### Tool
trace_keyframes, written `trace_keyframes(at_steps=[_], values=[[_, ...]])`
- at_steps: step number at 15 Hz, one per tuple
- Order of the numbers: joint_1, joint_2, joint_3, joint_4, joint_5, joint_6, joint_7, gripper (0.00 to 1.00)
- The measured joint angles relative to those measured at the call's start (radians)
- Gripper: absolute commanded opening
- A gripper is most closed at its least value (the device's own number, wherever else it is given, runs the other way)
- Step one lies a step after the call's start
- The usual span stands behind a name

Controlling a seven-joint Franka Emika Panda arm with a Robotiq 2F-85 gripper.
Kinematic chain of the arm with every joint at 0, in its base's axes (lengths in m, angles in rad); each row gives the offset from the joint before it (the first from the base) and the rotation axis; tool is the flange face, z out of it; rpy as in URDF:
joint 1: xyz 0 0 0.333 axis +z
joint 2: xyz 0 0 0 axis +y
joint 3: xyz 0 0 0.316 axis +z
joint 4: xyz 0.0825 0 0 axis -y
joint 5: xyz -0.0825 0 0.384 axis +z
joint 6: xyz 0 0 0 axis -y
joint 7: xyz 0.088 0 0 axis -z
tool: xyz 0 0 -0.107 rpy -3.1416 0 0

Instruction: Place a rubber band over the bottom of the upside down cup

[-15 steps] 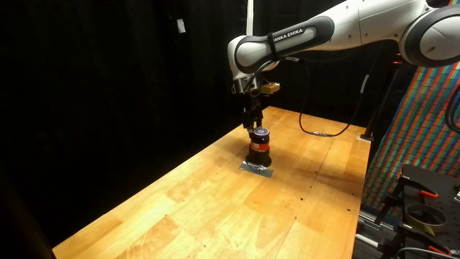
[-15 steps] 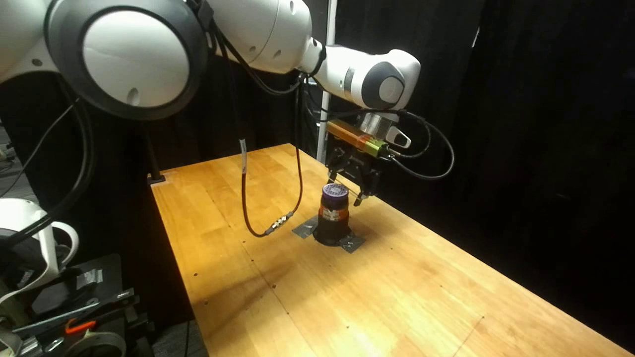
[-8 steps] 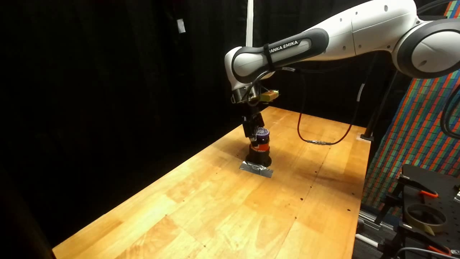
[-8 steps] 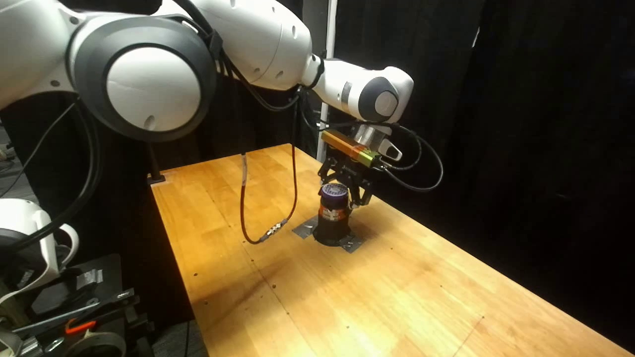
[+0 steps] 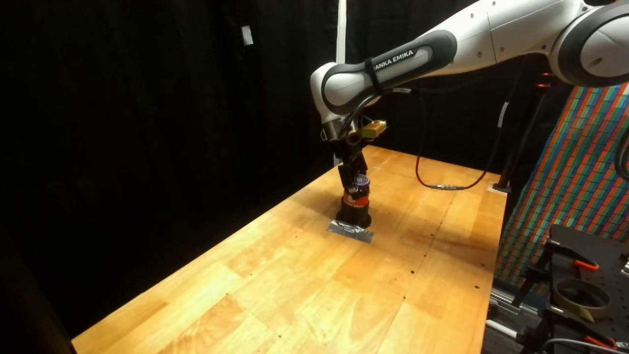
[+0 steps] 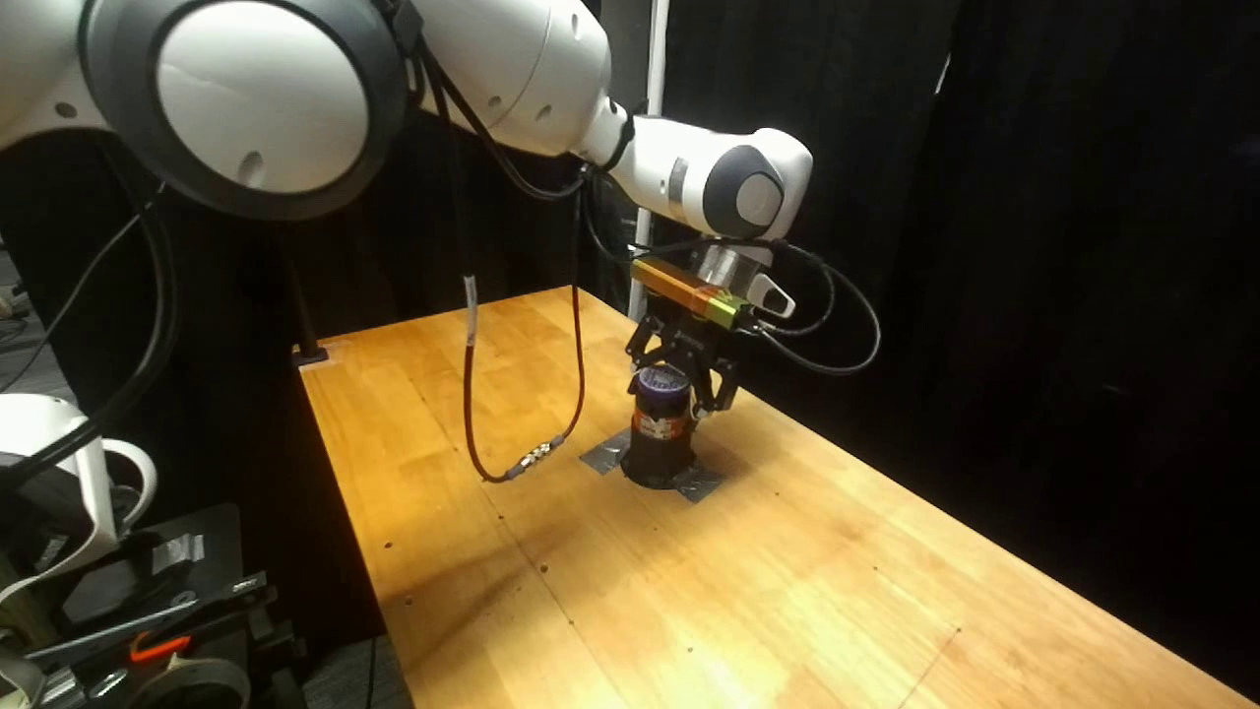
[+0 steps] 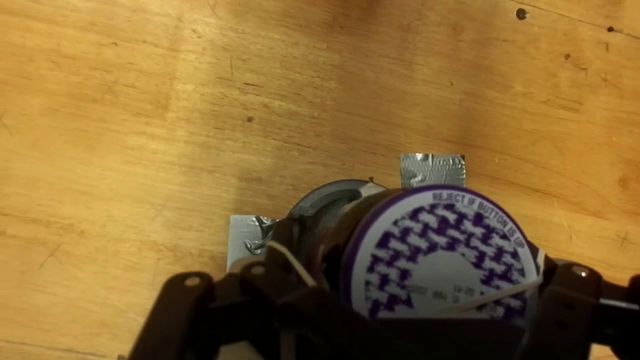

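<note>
The upside down cup, a jar-like cylinder with an orange label, stands upright in both exterior views (image 5: 362, 201) (image 6: 660, 425) on a dark round base. In the wrist view its purple-and-white patterned top (image 7: 442, 265) faces the camera. My gripper is open in both exterior views (image 5: 357, 184) (image 6: 669, 396), its fingers spread on either side of the cup's upper part. It also shows in the wrist view (image 7: 415, 245). A thin pale rubber band (image 7: 500, 296) hangs on the fingers and crosses the cup's top near the right finger. Part of the band is hidden behind the gripper.
Silver tape (image 5: 351, 231) (image 6: 699, 483) (image 7: 433, 170) lies on the wooden table (image 5: 314, 295) at the cup's base. A cable (image 6: 536, 455) hangs from the arm over the table. A dark shelf with tools and a tape roll (image 5: 582, 295) stands beside the table.
My gripper has come down from above and behind the cup to beside its upper part. In the last half second it has shifted slightly sideways. The cup has not moved.
</note>
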Motion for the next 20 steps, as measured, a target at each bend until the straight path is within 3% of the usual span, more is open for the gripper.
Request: trace_keyframes(at_steps=[7,13,14,15,20], values=[[-0.01,-0.165,-0.001,-0.292,-0.003,0.177,0.0,1.0],[-0.014,-0.304,-0.001,-0.562,-0.012,0.396,0.01,1.0],[-0.015,-0.328,-0.002,-0.608,-0.018,0.443,0.017,0.75],[-0.015,-0.352,-0.003,-0.655,-0.026,0.494,0.024,0.75],[0.006,-0.462,-0.03,-0.91,-0.151,0.872,0.121,0.35]])
